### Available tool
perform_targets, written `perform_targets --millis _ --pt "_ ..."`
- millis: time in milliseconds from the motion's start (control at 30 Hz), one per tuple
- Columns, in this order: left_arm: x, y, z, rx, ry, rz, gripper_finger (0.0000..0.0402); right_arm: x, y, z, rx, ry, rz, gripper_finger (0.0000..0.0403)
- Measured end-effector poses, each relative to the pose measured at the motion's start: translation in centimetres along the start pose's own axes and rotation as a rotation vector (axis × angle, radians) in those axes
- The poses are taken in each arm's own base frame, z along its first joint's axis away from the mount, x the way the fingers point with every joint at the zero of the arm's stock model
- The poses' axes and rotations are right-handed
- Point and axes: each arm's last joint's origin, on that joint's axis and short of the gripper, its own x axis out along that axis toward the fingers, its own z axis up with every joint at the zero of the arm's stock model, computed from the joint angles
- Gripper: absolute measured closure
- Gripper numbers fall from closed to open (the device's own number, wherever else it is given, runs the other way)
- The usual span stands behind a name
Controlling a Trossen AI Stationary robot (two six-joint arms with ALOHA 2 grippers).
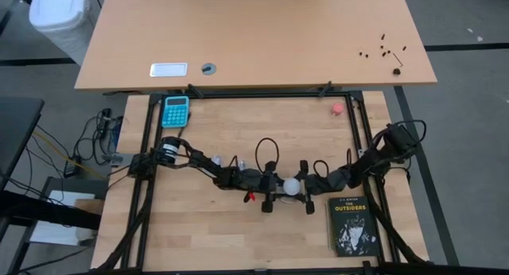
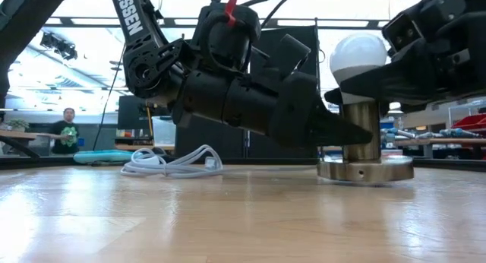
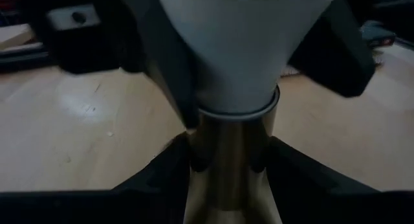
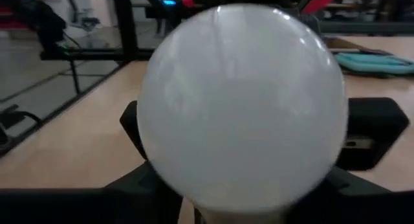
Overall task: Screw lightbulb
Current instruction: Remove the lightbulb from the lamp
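At mid-desk, the lightbulb stands in the brass socket. Low view shows left gripper jaws clamping its stem; right gripper jaws flank the bulb, grip unclear.

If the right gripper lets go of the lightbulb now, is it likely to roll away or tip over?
Probably not. The lightbulb stands upright with its base in the brass socket post, so it should stay put. The socket's wide flat foot looks hard to tip, and the left gripper clasps the post. The smooth round glass seems slippery and fragile under the right gripper.
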Motion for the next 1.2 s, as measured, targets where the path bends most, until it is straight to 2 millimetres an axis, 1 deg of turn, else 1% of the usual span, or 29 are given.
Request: perform_targets --millis 67,267,467,567,767,933,1033,1200 --pt "0.0 0.0 -0.1 -0.004 0.007 -0.006 0.0221 -0.2 0.5 -0.2 0.001 0.016 -0.032 0.0172" --pt "0.0 0.0 -0.1 -0.014 0.008 -0.012 0.0221 -0.9 1.7 0.1 0.007 -0.013 -0.129 0.0136" --pt "0.0 0.0 -0.1 -0.019 0.003 -0.011 0.0221 -1.6 2.6 0.5 -0.018 -0.003 -0.213 0.0131" --pt "0.0 0.0 -0.1 -0.027 0.007 -0.011 0.0221 -1.3 3.2 0.7 -0.009 0.033 -0.263 0.0131" --pt "0.0 0.0 -0.2 -0.035 0.008 -0.016 0.0221 0.0 4.1 1.5 -0.013 0.054 -0.329 0.0131" --pt "0.0 0.0 -0.1 -0.066 0.005 -0.014 0.0221 1.0 4.0 1.7 0.031 0.079 -0.367 0.0131" --pt "0.0 -0.1 -0.1 -0.069 0.0 -0.013 0.0206 1.2 4.0 2.0 0.036 0.076 -0.371 0.0131" --pt "-0.1 -0.4 -0.3 -0.069 0.001 -0.015 0.0159 1.5 4.2 2.4 0.056 0.057 -0.369 0.0131"
